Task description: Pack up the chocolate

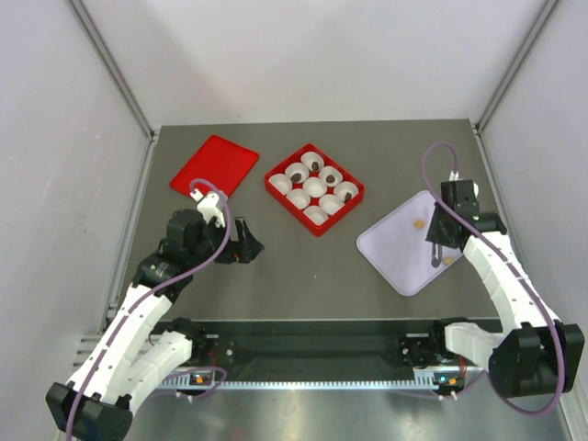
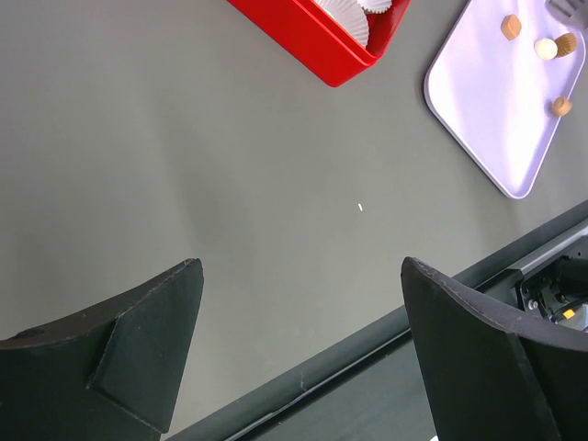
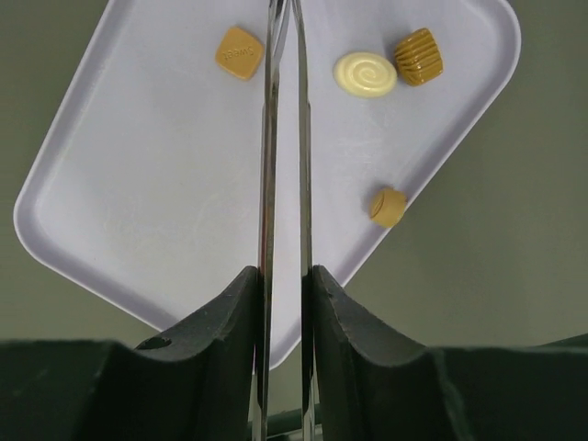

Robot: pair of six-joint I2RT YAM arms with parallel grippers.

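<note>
The right hand (image 3: 285, 276) pinches the tweezers (image 3: 269, 138), blades nearly together, nothing visible between them. The chocolate (image 3: 365, 73) lies loose on the lilac tray (image 3: 138, 211). The left hand (image 2: 299, 303) gapes wide, empty. Danger: narrow tips could skid and flick a piece off the tray.

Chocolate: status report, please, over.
Left pincer open, empty. Right pincer shut on thin metal tweezers. Four tan and cream chocolate pieces on lilac plastic tray. Nothing blocking.

Left wrist | I see my left gripper (image 2: 301, 266) with jaws wide apart above the grey table (image 2: 184, 156) | red box (image 2: 317, 41) corner, white paper cups (image 2: 344, 16) inside, top centre | lilac tray (image 2: 487, 119) top right, carrying four chocolate pieces (image 2: 511, 26), three tan, one pale
</note>
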